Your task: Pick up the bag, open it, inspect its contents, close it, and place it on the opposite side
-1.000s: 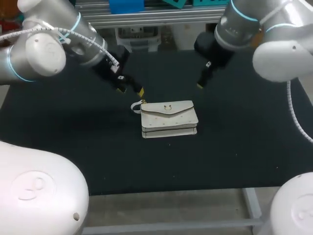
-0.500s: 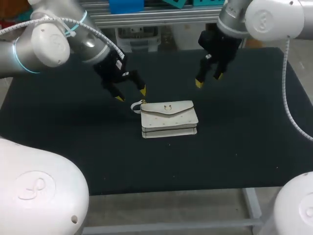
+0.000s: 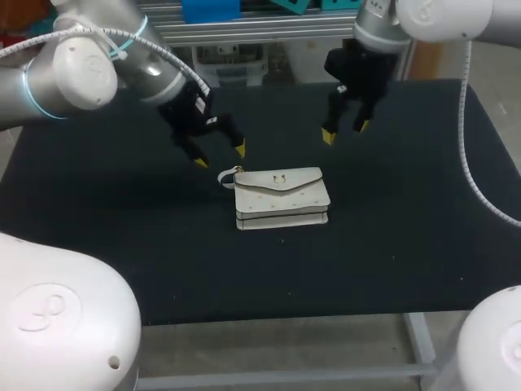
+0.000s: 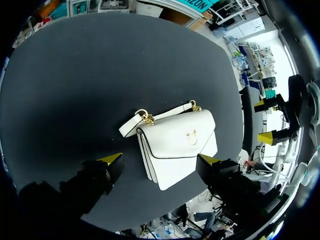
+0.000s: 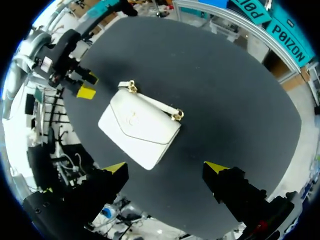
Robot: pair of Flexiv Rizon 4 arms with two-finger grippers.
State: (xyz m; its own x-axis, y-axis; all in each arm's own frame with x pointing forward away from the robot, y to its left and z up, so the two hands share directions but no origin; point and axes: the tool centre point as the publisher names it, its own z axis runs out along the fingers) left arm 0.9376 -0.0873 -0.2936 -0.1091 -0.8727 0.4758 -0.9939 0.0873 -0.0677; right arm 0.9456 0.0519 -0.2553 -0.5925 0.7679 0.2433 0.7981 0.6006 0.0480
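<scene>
A small white bag (image 3: pixel 281 197) with a gold clasp and a short strap lies flat and closed in the middle of the black table. My left gripper (image 3: pixel 220 155) hovers open just above and to the left of the bag's strap end, holding nothing. My right gripper (image 3: pixel 344 130) hangs open above the table behind the bag's right end, also with nothing in it. In the left wrist view the bag (image 4: pixel 176 142) lies ahead of the open fingers (image 4: pixel 111 160). In the right wrist view the bag (image 5: pixel 140 127) sits ahead of the fingers (image 5: pixel 216 167), with my other gripper (image 5: pixel 82 85) beyond it.
The black table (image 3: pixel 407 228) stretches wide on both sides of the bag, with its front edge (image 3: pixel 326 314) near the bottom. A metal rail runs along the far edge.
Both arms have turned at the wrist, so both yellow tips of each gripper now show. The right gripper has shifted slightly back. The bag has not moved.
</scene>
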